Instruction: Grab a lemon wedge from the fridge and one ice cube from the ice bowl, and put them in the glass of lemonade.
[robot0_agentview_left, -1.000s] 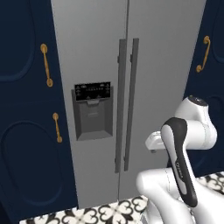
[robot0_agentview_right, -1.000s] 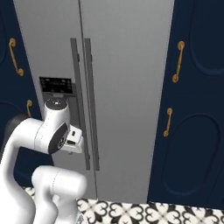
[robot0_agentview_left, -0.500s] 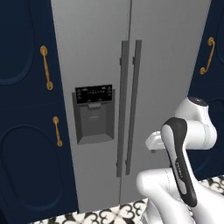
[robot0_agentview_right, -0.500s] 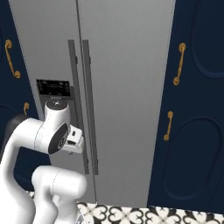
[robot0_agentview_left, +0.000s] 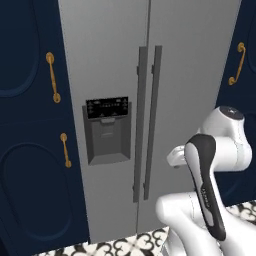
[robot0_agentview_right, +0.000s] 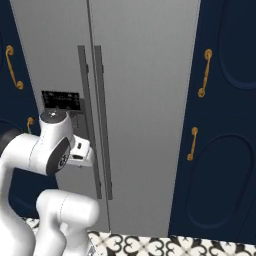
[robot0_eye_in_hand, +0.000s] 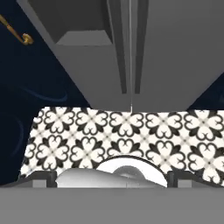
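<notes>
The fridge (robot0_agentview_left: 150, 100) filled the centre of the left base view, with both of its two doors shut. Two dark vertical bar handles (robot0_agentview_left: 147, 122) stood side by side along the central door seam. One black dispenser panel (robot0_agentview_left: 107, 130) sat on the left door, at mid height, left of the handles.

Navy cabinets (robot0_agentview_left: 27, 125) flanked the fridge on both sides. In the left base view, two gold handles (robot0_agentview_left: 52, 77) showed on the cabinet at the left of the frame and one at the upper right. In the right base view, two gold handles (robot0_agentview_right: 204, 72) showed right of the fridge (robot0_agentview_right: 145, 100) and two at the left edge.

The white arm (robot0_agentview_left: 210, 165) occupied the lower right of the left base view, its elbow folded in front of the right door.

In the hand view, the jaws stood fully open, their tips at the bottom corners. The patterned floor tiles (robot0_eye_in_hand: 122, 131) lay bare between the hand and the fridge base (robot0_eye_in_hand: 127, 52), which crossed the upper half of the frame.
</notes>
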